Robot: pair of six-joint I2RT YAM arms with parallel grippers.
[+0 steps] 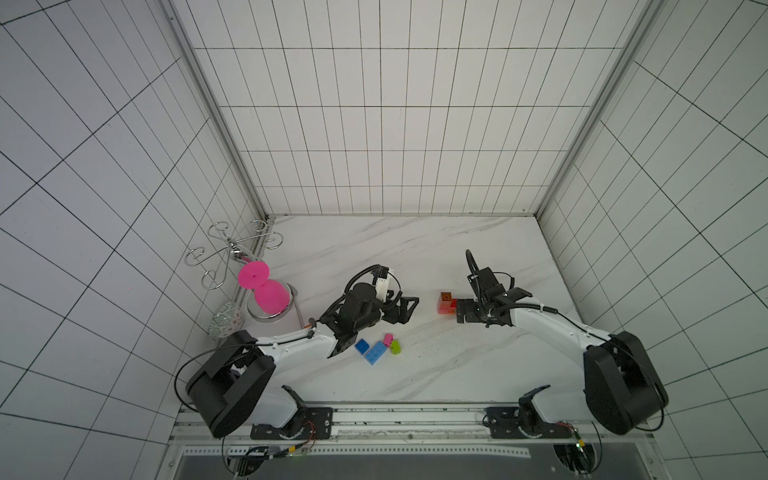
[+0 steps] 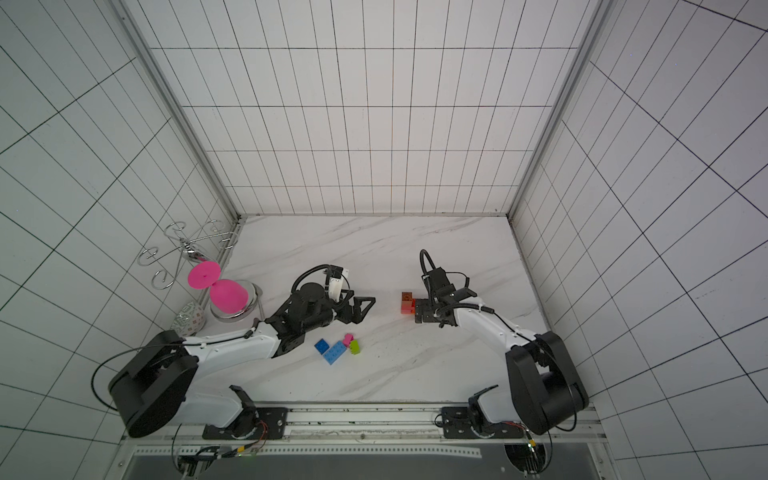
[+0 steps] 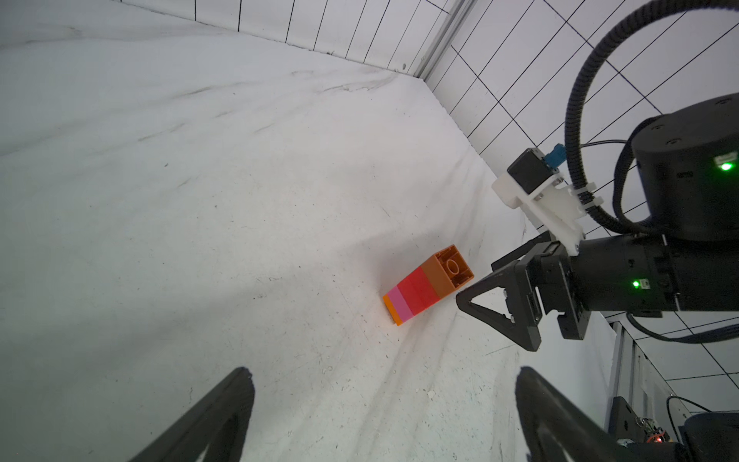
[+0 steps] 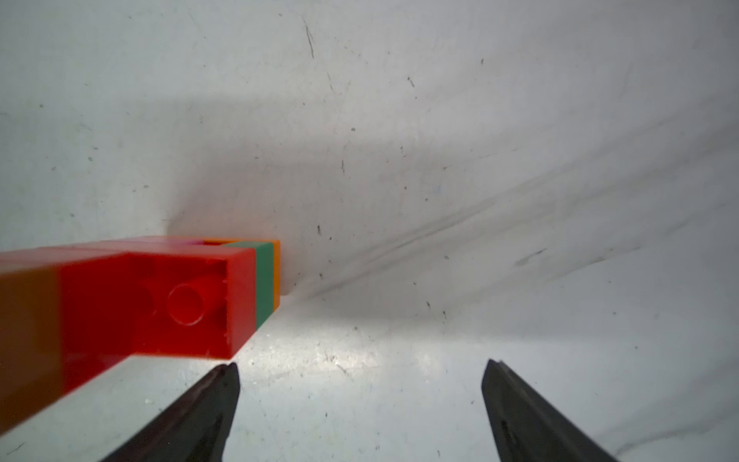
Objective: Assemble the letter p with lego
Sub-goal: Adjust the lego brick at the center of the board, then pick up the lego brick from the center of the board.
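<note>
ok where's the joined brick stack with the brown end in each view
Both top views: the joined brick stack lies right of centre, just off the right gripper.
Left wrist: ahead of the left gripper, brown end nearest the right gripper.
Right wrist: close up, blurred, by one fingertip.
Shared landmark: the open right gripper beside it.
</note>
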